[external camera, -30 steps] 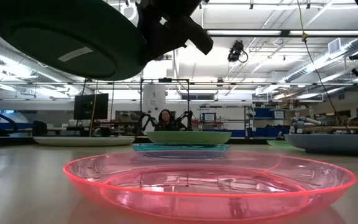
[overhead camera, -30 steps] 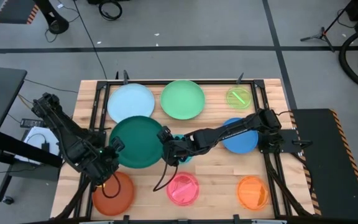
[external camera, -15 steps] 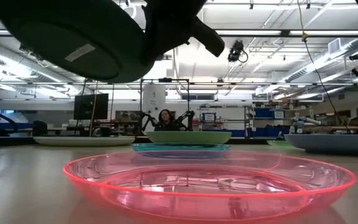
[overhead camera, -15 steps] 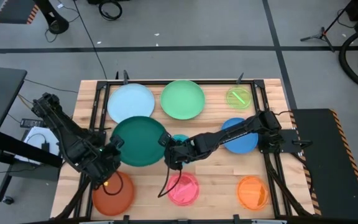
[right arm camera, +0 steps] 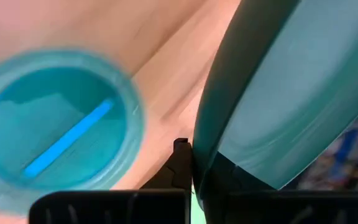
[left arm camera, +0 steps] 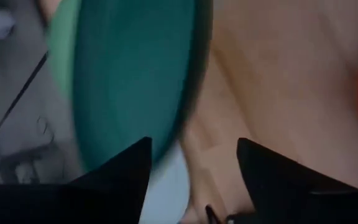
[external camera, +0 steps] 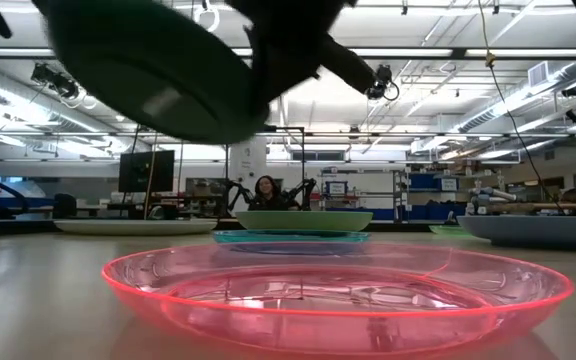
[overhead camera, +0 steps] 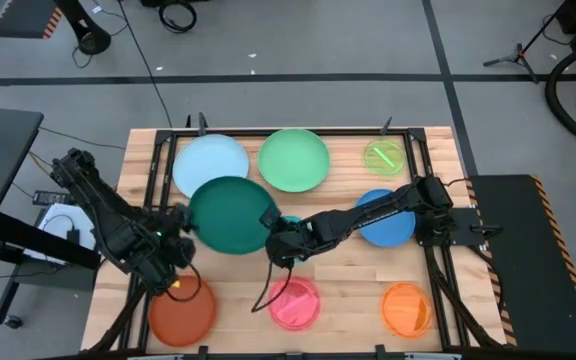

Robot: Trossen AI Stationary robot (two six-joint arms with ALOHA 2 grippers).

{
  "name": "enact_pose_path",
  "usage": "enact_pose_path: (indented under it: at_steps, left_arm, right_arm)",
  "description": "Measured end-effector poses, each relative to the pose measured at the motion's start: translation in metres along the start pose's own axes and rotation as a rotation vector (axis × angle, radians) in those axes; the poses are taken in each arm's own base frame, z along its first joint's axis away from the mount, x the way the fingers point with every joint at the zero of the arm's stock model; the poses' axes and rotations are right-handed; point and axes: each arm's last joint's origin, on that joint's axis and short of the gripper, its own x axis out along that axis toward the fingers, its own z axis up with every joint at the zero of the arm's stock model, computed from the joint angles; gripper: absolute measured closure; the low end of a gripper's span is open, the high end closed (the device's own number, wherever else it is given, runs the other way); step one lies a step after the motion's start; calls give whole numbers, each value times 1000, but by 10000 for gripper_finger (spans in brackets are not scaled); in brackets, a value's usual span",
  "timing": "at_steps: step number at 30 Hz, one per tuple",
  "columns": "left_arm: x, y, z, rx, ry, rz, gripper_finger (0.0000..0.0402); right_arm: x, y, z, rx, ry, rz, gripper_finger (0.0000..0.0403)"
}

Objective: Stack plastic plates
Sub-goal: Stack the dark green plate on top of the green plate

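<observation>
a lab: storage shelves (external camera: 438,190), strip ceiling lights (external camera: 448,52).

Right wrist camera: the dark green plate (right arm camera: 291,93) fills one side of the shot, tilted steeply, its rim running down into the right end effector (right arm camera: 194,171). The dark fingers are clamped on that rim. Beside it, flat on the wooden counter (right arm camera: 166,74), lies the clear teal plate (right arm camera: 55,124), a bright blue bar showing across its middle. The two plates sit apart.

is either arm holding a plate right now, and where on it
Yes. The right tool grips the dark green plate by its rim, lifted off the table. The left tool holds nothing.
</observation>
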Motion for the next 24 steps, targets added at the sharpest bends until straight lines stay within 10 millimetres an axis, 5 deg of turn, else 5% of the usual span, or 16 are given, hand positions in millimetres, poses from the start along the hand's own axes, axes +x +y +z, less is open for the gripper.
enact_pose_path:
  at_steps: [8,15,24]
  left_arm:
    - [-26,49,-50,-423,-247,283,138]
    - [-38,84,-107,-901,-390,321,155]
    - [-46,94,-141,-1131,-499,305,170]
  right_arm:
    - [26,-17,-64,309,287,194,387]
    - [48,-37,-111,503,463,213,387]
    - [83,-10,-108,319,633,320,389]
